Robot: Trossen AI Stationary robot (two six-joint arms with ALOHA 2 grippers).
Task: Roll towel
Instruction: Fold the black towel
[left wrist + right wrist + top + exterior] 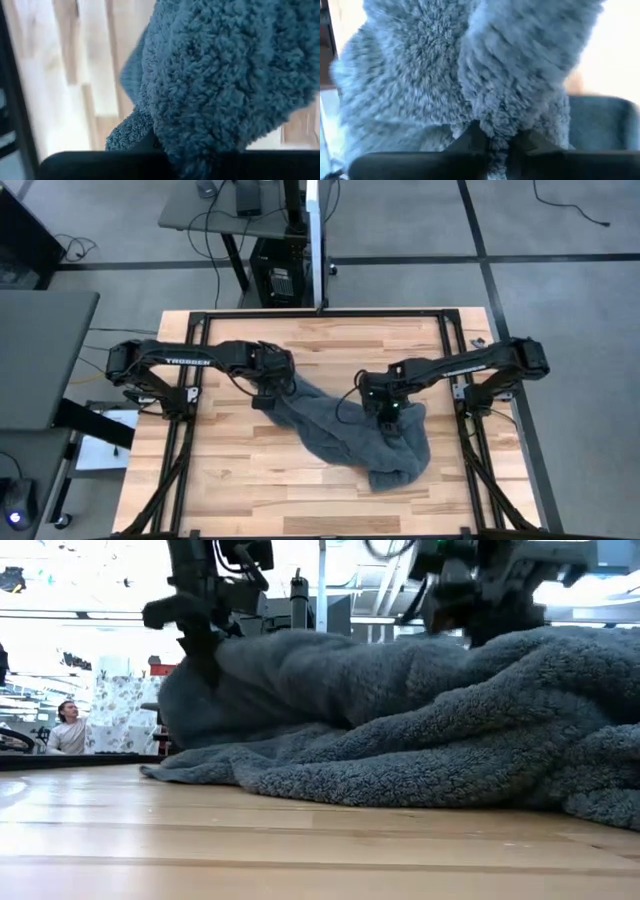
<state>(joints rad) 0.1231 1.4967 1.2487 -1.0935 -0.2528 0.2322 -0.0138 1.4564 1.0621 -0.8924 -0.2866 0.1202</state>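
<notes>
High view shows the large dark grey terry-cloth towel [345,430] lying crumpled on the light wooden slatted table [230,480], running from about ten o'clock of table centre down to five o'clock, where it bunches thickest. It appears soft, limp and bulky; it should sag wherever unsupported, and its pile should grip well rather than slip. The left gripper [278,383] is clamped on the towel's ten-o'clock end, raised off the table in the low view. The right gripper [390,408] has its jaws pinched together on a fold at three o'clock. For rolling, a flat edge or corner looks the better hold; no such edge is laid out.
</notes>
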